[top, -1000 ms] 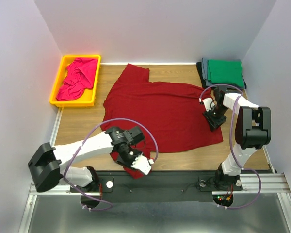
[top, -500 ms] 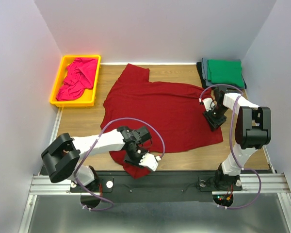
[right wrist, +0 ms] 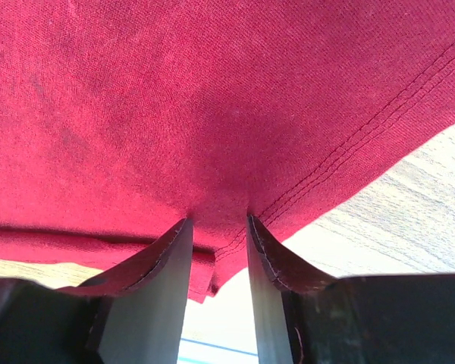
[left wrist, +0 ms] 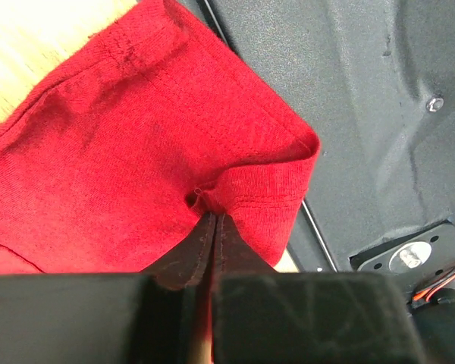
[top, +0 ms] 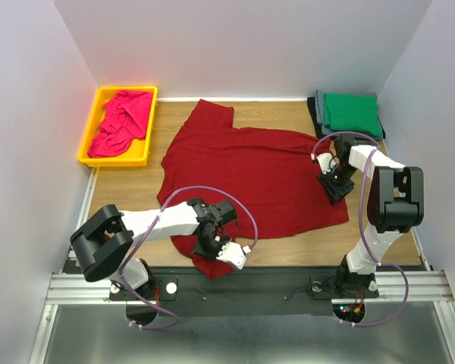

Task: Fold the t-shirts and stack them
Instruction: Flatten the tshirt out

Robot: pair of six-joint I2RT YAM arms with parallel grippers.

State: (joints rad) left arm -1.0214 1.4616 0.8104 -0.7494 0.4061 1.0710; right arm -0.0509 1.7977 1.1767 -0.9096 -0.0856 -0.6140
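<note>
A large dark red t-shirt point(top: 250, 174) lies spread on the wooden table. Its near sleeve hangs over the front edge. My left gripper point(top: 211, 250) is shut on that sleeve's hem point(left wrist: 235, 189), jaws pressed together point(left wrist: 212, 216) with a pinch of cloth at the tips. My right gripper point(top: 335, 186) rests on the shirt's right hem point(right wrist: 212, 98). Its jaws point(right wrist: 218, 220) stand apart, tips on the cloth, nothing pinched. A magenta-pink t-shirt point(top: 121, 121) lies crumpled in the bin. A folded green t-shirt point(top: 351, 112) tops a stack over grey and black ones point(top: 316, 110) at the back right.
The yellow plastic bin point(top: 87, 144) stands at the back left. The black base plate and rail point(left wrist: 364, 114) run just beyond the table's front edge, under the hanging sleeve. White walls close in on three sides.
My left arm has swung its elbow to the right and the gripper has shifted slightly right at the near sleeve. The right arm and the shirt body have not moved.
</note>
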